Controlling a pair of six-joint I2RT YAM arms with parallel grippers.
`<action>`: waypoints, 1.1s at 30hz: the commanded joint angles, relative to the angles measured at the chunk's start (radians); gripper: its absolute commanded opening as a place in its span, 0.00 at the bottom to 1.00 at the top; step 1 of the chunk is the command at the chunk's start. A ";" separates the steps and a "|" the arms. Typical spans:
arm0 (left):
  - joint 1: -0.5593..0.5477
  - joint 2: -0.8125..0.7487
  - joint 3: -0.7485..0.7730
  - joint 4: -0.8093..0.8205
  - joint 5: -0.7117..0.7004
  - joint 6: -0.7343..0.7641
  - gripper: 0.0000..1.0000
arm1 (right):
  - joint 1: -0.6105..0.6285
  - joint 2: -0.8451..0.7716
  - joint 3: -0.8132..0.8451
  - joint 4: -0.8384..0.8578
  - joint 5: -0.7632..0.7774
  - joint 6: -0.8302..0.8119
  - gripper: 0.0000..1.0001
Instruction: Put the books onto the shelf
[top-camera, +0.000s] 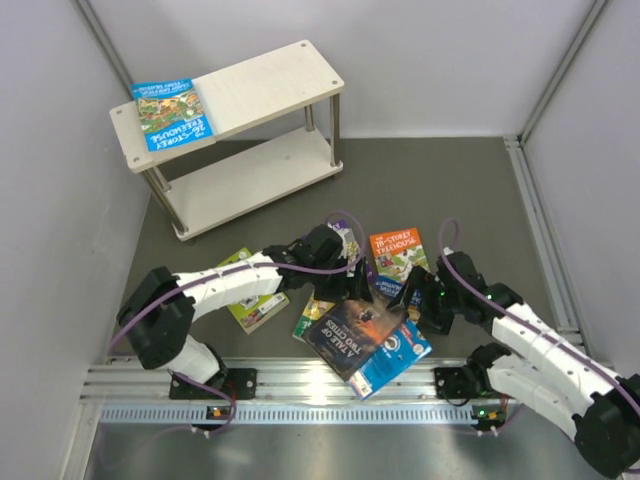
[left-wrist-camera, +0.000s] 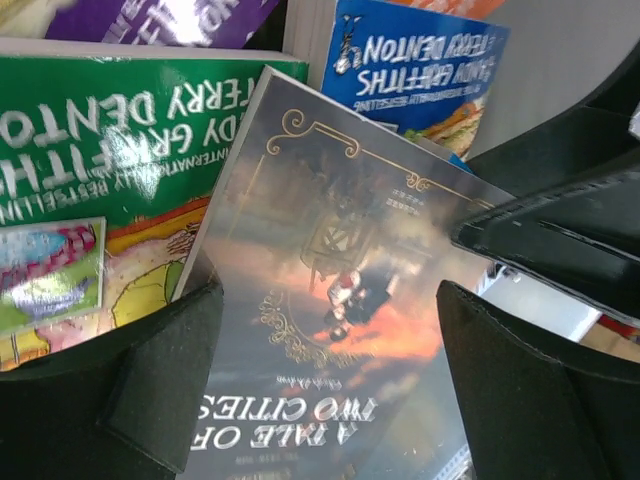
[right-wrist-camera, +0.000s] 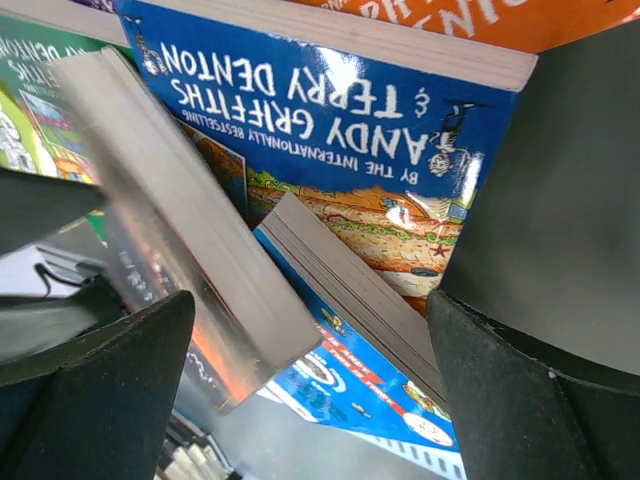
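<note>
Books: we see one blue book (top-camera: 172, 113) lying flat on the left end of the top board. The others sit in a loose, overlapping pile on the tabletop (top-camera: 455, 195), between the two arms.
Top of pile: the dark "Tale of Two Cities" (left-wrist-camera: 340, 290) rests tilted across its neighbours, with one long page edge raised.
Shelf (top-camera: 265, 85): it stands at the far left, well apart from the pile.
Left gripper (left-wrist-camera: 325, 310): its jaws are spread wide over the dark cover and grasp nothing. We see no contact.
Right gripper (right-wrist-camera: 310, 310): released and wide, it hovers over the bright blue book (right-wrist-camera: 330, 110), just beside the dark book's page edge.
Risk, collision: both grippers crowd the same spot, so we judge that one reaching in could strike the other.
Risk, slip: the glossy covers overlap, so closing on the tilted book may pinch two at once or push it off the pile.
Around: the green book (left-wrist-camera: 90, 140) and the orange book (top-camera: 398, 250) lie under and beside the target, and the lime-green book (top-camera: 250, 297) lies under the left arm.
In the way: the left arm spans the path toward the shelf.
</note>
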 joint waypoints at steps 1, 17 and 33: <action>-0.003 0.013 -0.089 0.167 0.074 -0.074 0.93 | 0.041 0.075 -0.008 0.200 -0.001 0.053 1.00; -0.011 0.024 -0.186 0.250 0.108 -0.154 0.92 | 0.144 0.274 0.229 0.070 0.063 -0.037 0.84; -0.011 0.101 -0.157 0.212 0.079 -0.129 0.92 | 0.158 0.067 0.208 -0.291 -0.009 0.047 0.96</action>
